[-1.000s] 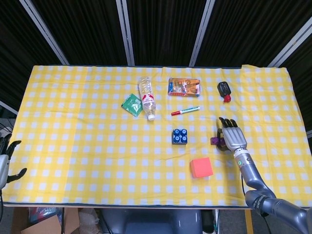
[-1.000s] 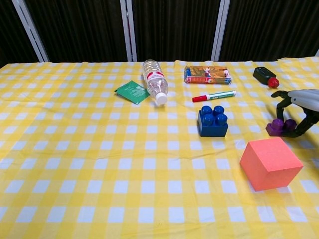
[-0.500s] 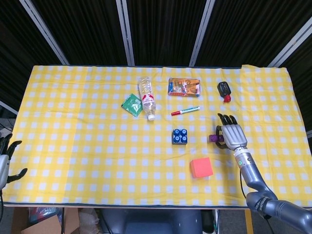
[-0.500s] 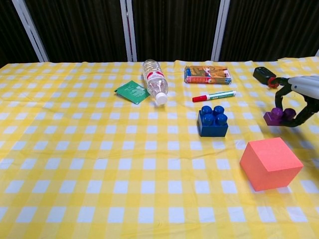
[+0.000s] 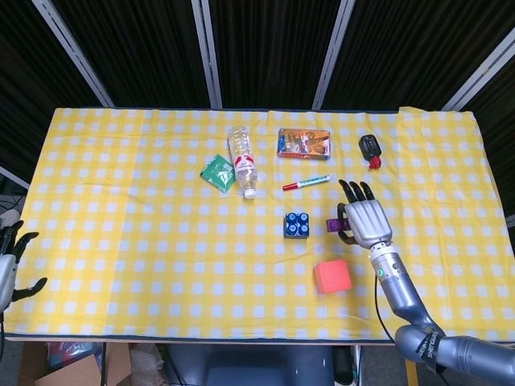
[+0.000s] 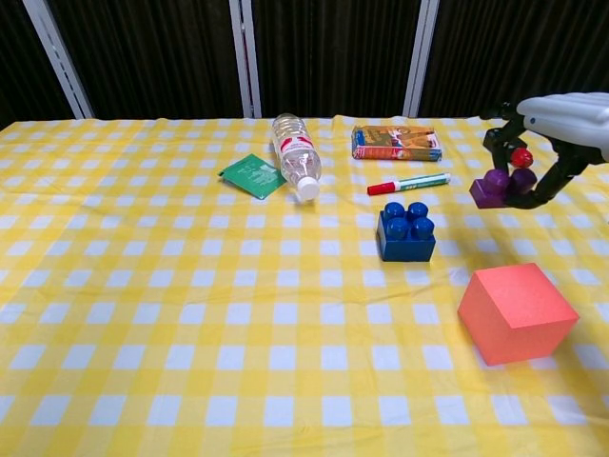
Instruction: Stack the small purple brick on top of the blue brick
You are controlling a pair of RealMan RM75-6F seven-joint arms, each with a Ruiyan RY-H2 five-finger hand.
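The right hand (image 6: 552,143) holds the small purple brick (image 6: 497,187) between its dark fingers (image 6: 550,179), which curl down around it, lifted clear of the yellow checked table (image 6: 190,314). The brick hangs to the right of the blue brick (image 6: 405,232) and higher than it, not over it. Its 2 studs face up and its long axis runs roughly left to right across the chest view, slightly tilted.

The head view shows the same hand (image 5: 364,221) from above, back upward, with most of the purple brick (image 5: 335,226) showing at its left edge, just right of the blue brick (image 5: 297,224), whose 4 studs point up. An orange cube (image 5: 331,277) sits nearer the robot, apart from both.

Only the head view shows the left hand (image 5: 11,264), at the table's left edge, fingers spread and holding nothing. Only the chest view shows the grip from the side.
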